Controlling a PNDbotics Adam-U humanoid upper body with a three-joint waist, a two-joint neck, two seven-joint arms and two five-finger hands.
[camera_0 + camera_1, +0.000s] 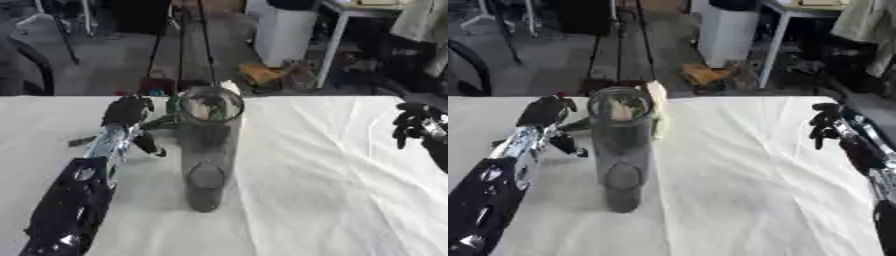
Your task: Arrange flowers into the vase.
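A tall clear glass vase [208, 150] stands upright in the middle of the white-covered table [332, 190]. A flower with a pale cream head [656, 97] and a green stem [162, 121] lies just behind the vase rim, its head to the rim's right. My left hand [127, 111] is to the left of the vase at rim height, fingers open round the stem. Whether the flower is inside the vase or behind it I cannot tell. My right hand [828, 125] hovers over the table's right side, fingers relaxed and hanging down, holding nothing.
The table's far edge [350, 96] runs just behind the vase. Beyond it are a dark tripod [179, 45], a white cabinet [284, 30] and floor clutter. The cloth is creased to the right of the vase.
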